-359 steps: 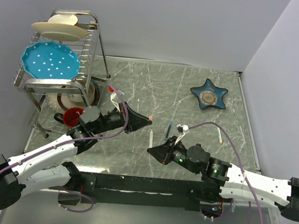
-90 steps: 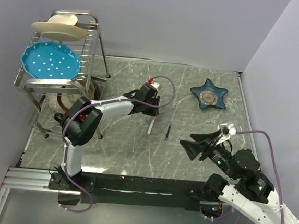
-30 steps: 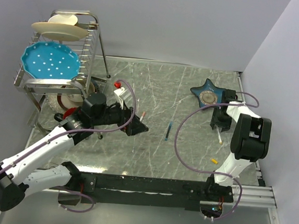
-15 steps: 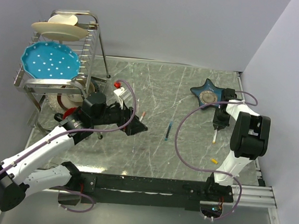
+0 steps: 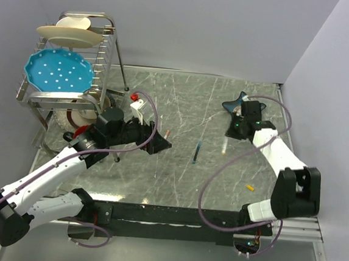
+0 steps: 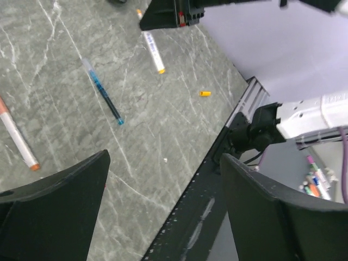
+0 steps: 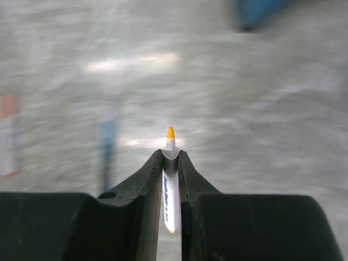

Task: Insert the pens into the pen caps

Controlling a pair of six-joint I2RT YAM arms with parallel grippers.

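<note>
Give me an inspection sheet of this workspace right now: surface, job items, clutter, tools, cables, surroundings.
Surface: grey marbled table, no spills seen.
Job's things: blue pen and red-ended pen lying loose; yellow-orange cap front right; yellow-tipped pen clamped.
Clutter: dish rack with plates far left; blue star dish far right.
Tools: left tool open, empty; right tool shut on the yellow-tipped pen.
Cables: purple cable loops over the table from the right arm.
Surroundings: plain walls, coloured pens beyond the table's front edge.

Grey-green marble counter (image 5: 165,99), white veins; blue pen (image 5: 196,152); yellow-orange cap (image 5: 250,188); white pen (image 7: 169,201), orange tip; turquoise plate (image 5: 58,70), white dots.
</note>
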